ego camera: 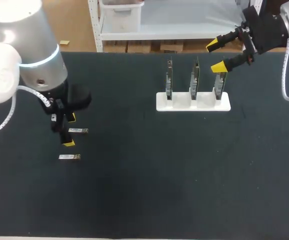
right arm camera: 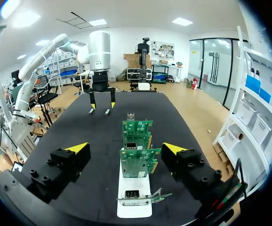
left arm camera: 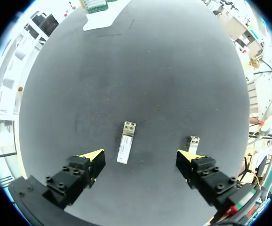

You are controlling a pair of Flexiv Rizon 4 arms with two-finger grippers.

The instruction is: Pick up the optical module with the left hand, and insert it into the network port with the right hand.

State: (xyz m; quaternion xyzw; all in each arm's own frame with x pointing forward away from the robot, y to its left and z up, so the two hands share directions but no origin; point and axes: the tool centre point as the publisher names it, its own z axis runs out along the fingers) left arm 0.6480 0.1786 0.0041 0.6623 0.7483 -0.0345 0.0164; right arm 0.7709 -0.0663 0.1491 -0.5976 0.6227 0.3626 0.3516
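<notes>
both tools spread, two modules flat on the counter

nearest the robot, on the dark counter [ego camera: 144, 190], the outer optical module [ego camera: 69, 157] lay flat just outside the left tool [ego camera: 69, 130]. in the left wrist view its near end was hidden behind a yellow fingertip [left arm camera: 188, 157]. the inner optical module [left arm camera: 126, 142] lay between that tool's spread fingers, touching neither, with bare counter on both sides.

farther off, a white stand [ego camera: 193, 102] held three green cards [right arm camera: 136, 162] upright. from the head view they showed edge-on as thin strips, and their ports could not be made out. in the right wrist view the middle card covered part of the one behind it.

farthest, the right tool [ego camera: 215, 56] hung over the stand's right end, fingers spread and pinching nothing. its arm was cut off at the view's corner.
</notes>
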